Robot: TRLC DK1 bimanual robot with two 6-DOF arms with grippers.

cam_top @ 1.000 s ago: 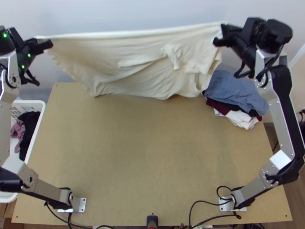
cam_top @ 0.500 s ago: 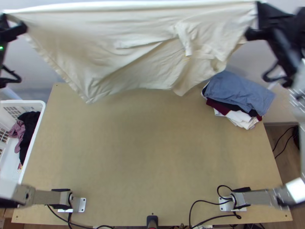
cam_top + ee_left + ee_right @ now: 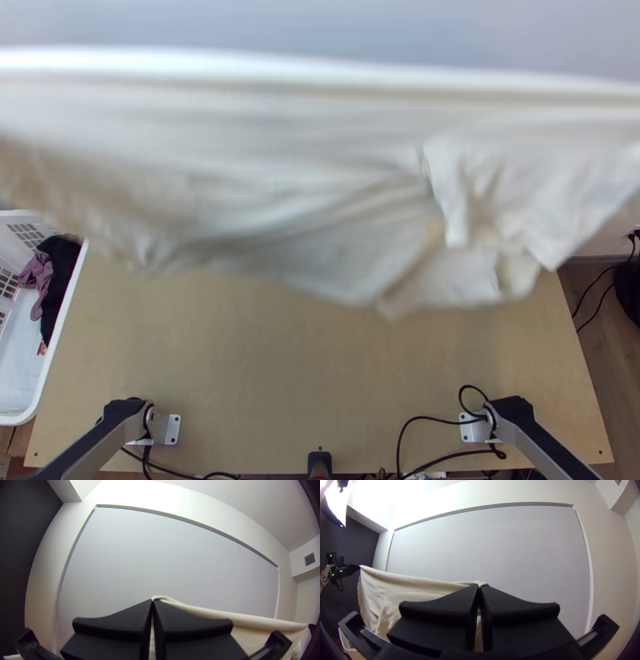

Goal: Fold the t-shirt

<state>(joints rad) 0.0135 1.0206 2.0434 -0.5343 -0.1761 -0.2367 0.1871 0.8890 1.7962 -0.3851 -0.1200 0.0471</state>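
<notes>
The cream t-shirt (image 3: 320, 176) hangs stretched between the two grippers, blurred across the top view's whole width above the far part of the table. Its upper edge is nearly straight, and the lower part falls in loose creases with a bunched bit at the right. In the left wrist view my left gripper (image 3: 152, 601) is shut on one end of the upper edge. My right gripper (image 3: 479, 586) is shut on the other end in the right wrist view, where the cloth (image 3: 413, 586) runs across to the left gripper farther off.
A white basket (image 3: 20, 408) with dark and mauve clothes (image 3: 56, 268) stands at the table's left side. Bare wooden tabletop (image 3: 304, 376) lies between the arm bases. Black cables (image 3: 408, 436) run along the near edge, and a small black device (image 3: 320, 462) stands at its middle.
The t-shirt has come up closer to the top camera, and its lower edge hangs nearer the table's middle, covering the folded clothes pile. Both arms' lower links have swung toward the picture's bottom.
</notes>
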